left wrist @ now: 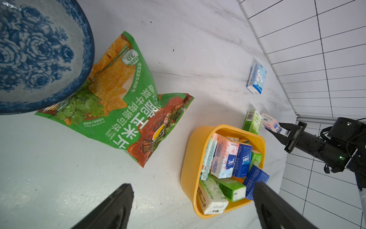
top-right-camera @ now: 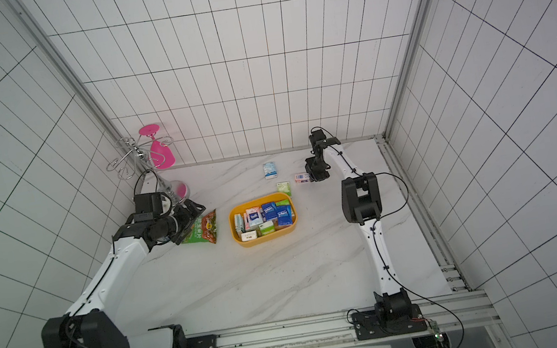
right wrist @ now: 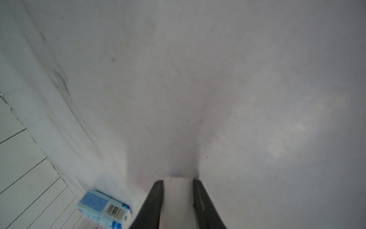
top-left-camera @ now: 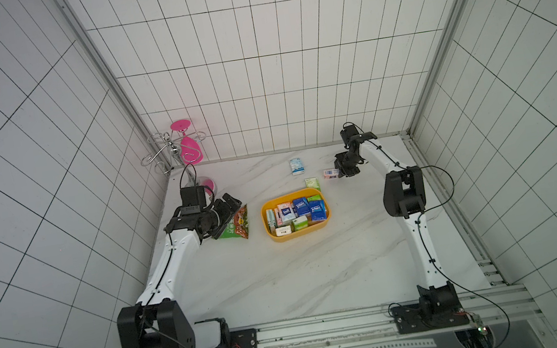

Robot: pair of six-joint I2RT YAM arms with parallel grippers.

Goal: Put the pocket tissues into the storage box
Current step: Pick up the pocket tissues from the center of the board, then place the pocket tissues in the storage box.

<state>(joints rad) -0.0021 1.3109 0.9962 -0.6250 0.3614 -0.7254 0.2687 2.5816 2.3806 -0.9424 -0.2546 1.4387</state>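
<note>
The right gripper [top-left-camera: 339, 170] is clamped on a pink-and-white tissue packet [top-left-camera: 330, 173], right of centre in both top views and close to the back wall. Its fingers [right wrist: 156, 200] press the packet's two long sides. The right wrist view is blurred beyond the fingertips, so I cannot tell whether the packet is off the table [top-left-camera: 304, 283]. A green packet [top-left-camera: 312, 183] stands between it and the yellow storage box [top-left-camera: 297, 235], just beside the box's far right corner. A blue-and-white packet [top-left-camera: 296, 166] lies farther back, apart from both and near the wall edge. The box sits mid-frame, crowded with stacked packets [top-left-camera: 300, 207] standing and leaning. Some are hidden under others, so I cannot count them. Bare marble top spreads across the lower half of the frame, in front of the box. Left of centre, the left gripper [left wrist: 193, 184] hangs with its jaws wide apart and holds nothing. It covers part of a green snack bag [top-left-camera: 237, 224]. A blue-flowered dish [left wrist: 39, 55], cut off by the frame edge, overlaps the bag's corner. In both top views the left arm hides the dish.
</note>
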